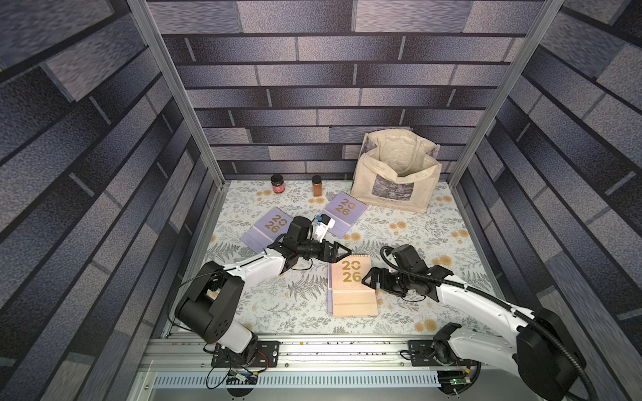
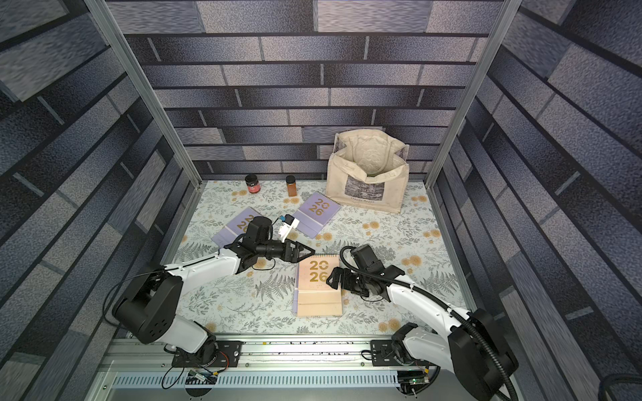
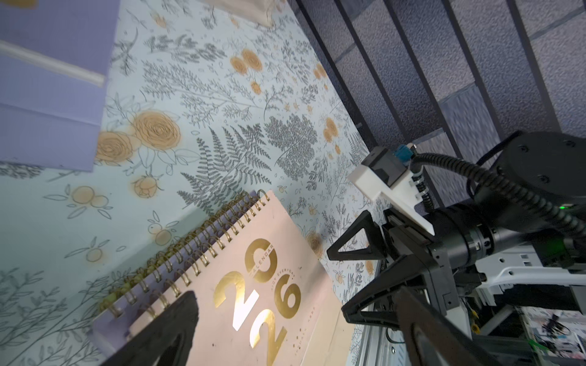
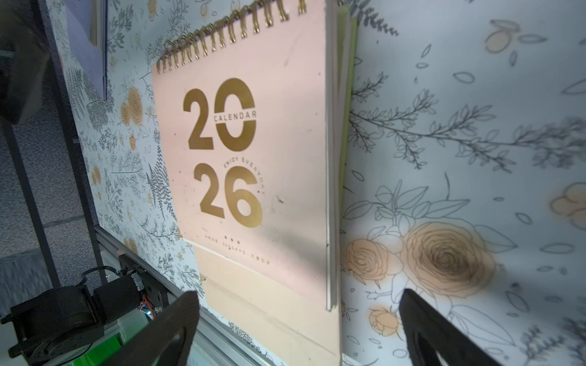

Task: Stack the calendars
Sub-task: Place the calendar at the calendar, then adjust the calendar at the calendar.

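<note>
Three calendars form a stack at the near middle of the floral table (image 1: 417,243): the peach calendar (image 1: 351,281) on top, the yellow-green calendar (image 4: 346,95) showing as a thin edge beneath it, and a bottom lilac calendar (image 3: 106,332) jutting out along the stack's left side. The right gripper (image 1: 366,277) hangs at the stack's right edge with jaws spread wide and empty; in the right wrist view one finger (image 4: 180,313) lies over the peach cover's lower flap, the other over bare table. The left gripper (image 1: 342,250), jaws likewise spread and holding nothing, sits over the stack's far edge by the gold spiral. Farther back, a second lilac calendar (image 1: 264,229) lies flat at the left, its near corner hidden by the left arm. A third lilac calendar (image 1: 344,210) lies apart from it to the right, one corner covered by the left wrist camera. Along the back wall stand a red-labelled jar (image 1: 278,184), a brown jar (image 1: 317,185) and an open cream tote bag (image 1: 396,187).
</note>
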Robot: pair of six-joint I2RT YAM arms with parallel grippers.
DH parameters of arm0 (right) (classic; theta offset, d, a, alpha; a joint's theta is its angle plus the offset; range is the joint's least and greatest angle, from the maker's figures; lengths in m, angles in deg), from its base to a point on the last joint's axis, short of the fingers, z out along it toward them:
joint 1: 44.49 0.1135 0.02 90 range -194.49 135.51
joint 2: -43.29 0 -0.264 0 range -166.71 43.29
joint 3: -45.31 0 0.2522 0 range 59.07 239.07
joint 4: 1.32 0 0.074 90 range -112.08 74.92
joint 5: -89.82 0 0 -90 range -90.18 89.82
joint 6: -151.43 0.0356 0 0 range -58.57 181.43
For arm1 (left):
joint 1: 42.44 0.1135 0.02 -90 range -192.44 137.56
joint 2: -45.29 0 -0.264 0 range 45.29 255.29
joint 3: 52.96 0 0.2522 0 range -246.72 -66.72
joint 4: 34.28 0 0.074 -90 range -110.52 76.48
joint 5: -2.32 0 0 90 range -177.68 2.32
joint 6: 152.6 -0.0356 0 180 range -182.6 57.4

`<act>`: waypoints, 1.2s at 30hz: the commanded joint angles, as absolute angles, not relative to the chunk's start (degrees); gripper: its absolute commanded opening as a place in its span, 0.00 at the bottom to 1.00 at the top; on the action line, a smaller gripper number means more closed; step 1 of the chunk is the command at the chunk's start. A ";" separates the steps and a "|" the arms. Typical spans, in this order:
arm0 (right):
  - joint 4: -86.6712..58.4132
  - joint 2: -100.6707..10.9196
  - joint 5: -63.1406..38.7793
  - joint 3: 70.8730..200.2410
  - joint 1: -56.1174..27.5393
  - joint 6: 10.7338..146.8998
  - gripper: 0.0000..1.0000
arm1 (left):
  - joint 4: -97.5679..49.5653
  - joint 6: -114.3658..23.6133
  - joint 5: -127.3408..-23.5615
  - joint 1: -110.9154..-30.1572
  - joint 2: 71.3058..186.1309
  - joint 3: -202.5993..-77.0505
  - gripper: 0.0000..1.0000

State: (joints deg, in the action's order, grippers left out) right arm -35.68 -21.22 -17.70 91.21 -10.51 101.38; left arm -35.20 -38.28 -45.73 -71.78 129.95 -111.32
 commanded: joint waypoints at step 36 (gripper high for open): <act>-31.84 -32.53 -15.21 98.30 -2.41 105.02 1.00 | -40.99 -34.68 -52.52 -67.31 119.64 -91.11 1.00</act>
